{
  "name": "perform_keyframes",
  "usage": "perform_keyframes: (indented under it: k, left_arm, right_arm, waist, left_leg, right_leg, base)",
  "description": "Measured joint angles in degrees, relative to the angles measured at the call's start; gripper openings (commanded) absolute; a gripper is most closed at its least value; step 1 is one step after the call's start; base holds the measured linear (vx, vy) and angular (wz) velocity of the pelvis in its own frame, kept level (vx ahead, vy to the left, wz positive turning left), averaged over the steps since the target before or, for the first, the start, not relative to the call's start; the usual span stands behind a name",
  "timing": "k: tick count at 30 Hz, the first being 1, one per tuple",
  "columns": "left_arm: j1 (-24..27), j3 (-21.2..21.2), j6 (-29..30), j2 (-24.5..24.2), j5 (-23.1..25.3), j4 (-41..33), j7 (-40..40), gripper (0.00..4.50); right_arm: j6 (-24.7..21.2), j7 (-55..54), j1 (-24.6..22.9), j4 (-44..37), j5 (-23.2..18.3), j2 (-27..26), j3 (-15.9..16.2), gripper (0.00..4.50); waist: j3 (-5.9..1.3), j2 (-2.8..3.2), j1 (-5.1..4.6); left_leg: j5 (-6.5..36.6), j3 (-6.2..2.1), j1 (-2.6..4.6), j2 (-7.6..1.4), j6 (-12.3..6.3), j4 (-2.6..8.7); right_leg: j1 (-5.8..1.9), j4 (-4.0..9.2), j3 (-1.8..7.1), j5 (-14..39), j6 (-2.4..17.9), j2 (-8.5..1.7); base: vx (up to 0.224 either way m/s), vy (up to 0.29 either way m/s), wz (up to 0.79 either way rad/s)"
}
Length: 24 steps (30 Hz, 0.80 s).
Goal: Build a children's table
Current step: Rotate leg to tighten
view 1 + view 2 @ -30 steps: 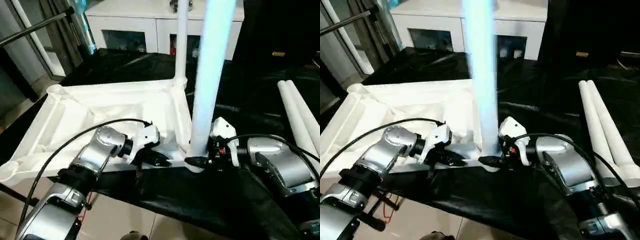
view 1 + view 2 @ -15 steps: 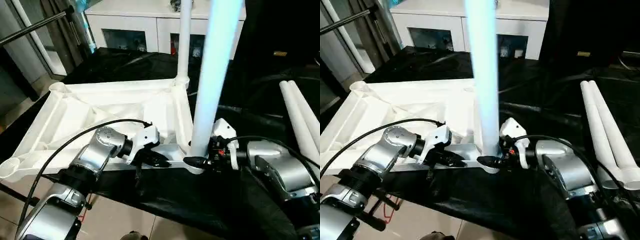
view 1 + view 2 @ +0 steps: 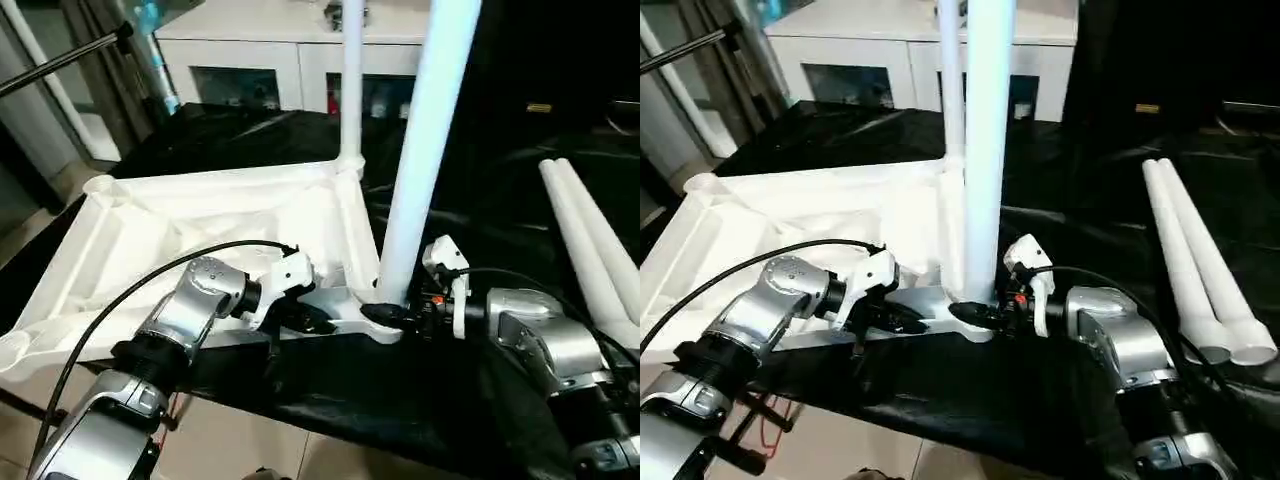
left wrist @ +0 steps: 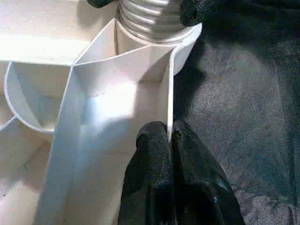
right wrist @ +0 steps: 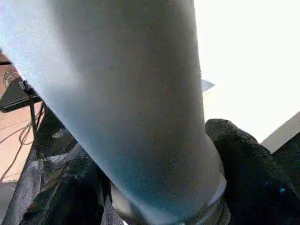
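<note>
Near leg (image 3: 420, 150) straightened | legs: 2 upright, 2 lying (image 3: 585, 250) | tabletop (image 3: 200, 230): 1

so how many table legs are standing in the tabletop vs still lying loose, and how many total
Legs standing in the tabletop: 2, the near leg and the far leg
Legs lying loose on the black cloth: 2, one loose leg and the other loose leg
Total: 4

You will find no legible text, label, brand, number or sign in any view. The nearest candidate is a small yellow tag (image 3: 539, 107) on the dark backdrop behind the two loose legs (image 3: 590, 250); whatever is printed on it is too small to read.
</note>
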State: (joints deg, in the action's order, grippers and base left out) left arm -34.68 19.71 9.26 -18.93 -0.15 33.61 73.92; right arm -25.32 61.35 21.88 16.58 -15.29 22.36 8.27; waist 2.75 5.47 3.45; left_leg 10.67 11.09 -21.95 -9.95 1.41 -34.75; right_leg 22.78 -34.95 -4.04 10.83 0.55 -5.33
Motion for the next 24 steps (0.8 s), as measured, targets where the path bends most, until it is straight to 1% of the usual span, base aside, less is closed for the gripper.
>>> perform_keyframes:
  k: [4,6,9,12,13,14,17,18,19,20,24]
  left_arm:
    - [0.2,-0.4,0.3,0.0,0.0,0.0,-0.6,0.00]
    - [0.2,-0.8,0.8,0.1,0.1,0.0,-2.0,0.00]
    - [0.0,-2.0,1.6,1.1,0.5,0.9,-6.0,0.00]
    - [-2.1,-3.1,2.3,4.3,1.7,4.3,-12.3,0.00]
    - [-3.6,-4.0,3.1,6.8,1.9,7.0,-16.4,0.00]
    - [-5.1,-4.3,3.9,8.8,2.3,9.1,-20.1,0.00]
    - [-7.2,-5.5,5.7,13.5,2.4,12.9,-28.2,0.00]
    - [-7.6,-5.9,5.8,14.7,2.3,13.6,-30.1,0.00]
    - [-8.3,-6.4,6.2,16.2,2.3,14.6,-33.0,0.00]
    - [-8.6,-6.5,6.6,16.9,2.3,14.8,-34.3,0.00]
    - [-8.6,-6.7,6.7,18.0,2.6,15.0,-36.1,0.00]
  right_arm:
    - [1.0,-0.9,0.5,1.4,0.2,-1.0,0.0,2.77]
    - [2.3,-3.0,1.3,3.1,0.4,-2.2,-0.2,2.77]
    - [4.9,-9.0,3.2,7.4,1.5,-5.4,-1.8,2.77]
    - [6.3,-17.7,6.3,12.6,2.4,-8.7,-4.3,2.77]
    - [7.4,-22.7,8.0,15.9,2.5,-10.7,-6.1,2.77]
    - [8.0,-26.9,9.7,18.6,2.7,-11.9,-7.3,2.77]
    - [9.8,-37.2,13.1,24.3,3.3,-14.7,-10.0,2.77]
    - [10.4,-39.5,14.0,25.8,3.3,-15.2,-10.4,2.77]
    - [11.2,-42.8,15.3,28.0,3.7,-16.1,-11.3,2.77]
    - [11.5,-44.4,16.2,29.2,3.8,-16.4,-11.5,2.77]
    - [12.4,-47.8,18.5,31.9,4.5,-17.5,-11.9,2.77]
  waist:
    - [-0.02,-0.04,-0.24]
    - [-0.04,-0.07,-0.64]
    - [-0.07,-0.11,-1.59]
    - [-0.09,-0.11,-1.78]
    - [-0.08,-0.12,-1.80]
    - [-0.05,-0.14,-1.77]
    - [-0.06,-0.09,-1.83]
    - [-0.07,-0.04,-1.87]
    - [-0.10,0.01,-1.87]
    - [-0.11,0.01,-1.91]
    - [-0.19,0.11,-2.08]
  left_leg:
    - [0.0,0.02,0.03,0.00,0.00,0.00]
    - [0.0,0.02,0.05,0.00,0.00,0.01]
    - [0.0,0.02,0.13,-0.01,0.00,0.02]
    - [0.0,0.02,0.30,0.02,0.00,0.03]
    - [0.0,0.02,0.48,0.04,0.00,0.03]
    - [0.0,0.02,0.63,0.07,0.00,0.03]
    - [0.0,-0.01,1.13,0.10,0.00,0.25]
    - [0.0,-0.02,1.16,0.10,0.00,0.33]
    - [0.0,-0.02,1.10,0.13,-0.01,0.45]
    - [0.0,-0.02,1.02,0.14,-0.01,0.46]
    - [0.0,-0.01,0.99,0.18,-0.01,0.47]
  right_leg:
    - [0.00,0.00,0.02,0.0,0.0,0.01]
    - [0.01,-0.01,0.02,0.0,0.0,0.02]
    - [-0.01,-0.01,0.02,0.0,0.0,0.03]
    - [-0.11,0.02,0.03,0.1,-0.2,0.02]
    - [-0.24,0.02,0.05,0.1,-0.2,0.02]
    - [-0.39,0.04,0.06,0.2,-0.3,0.01]
    - [-0.94,0.53,-0.03,0.2,-0.3,0.01]
    - [-0.99,0.76,-0.08,0.2,-0.3,0.01]
    - [-1.04,1.01,-0.10,0.2,-0.3,0.01]
    - [-1.03,1.14,-0.09,0.2,-0.3,0.01]
    - [-1.11,1.50,-0.06,0.2,-0.3,0.01]
  base:
    - [0.000,0.000,0.00]
    - [0.000,0.000,0.00]
    - [0.000,0.000,0.00]
    - [0.000,0.000,0.00]
    - [0.000,0.000,0.00]
    - [0.000,0.000,0.00]
    - [0.000,0.000,0.00]
    - [0.000,0.000,0.00]
    - [0.000,0.000,0.00]
    - [0.000,0.000,0.00]
    - [0.000,0.000,0.00]
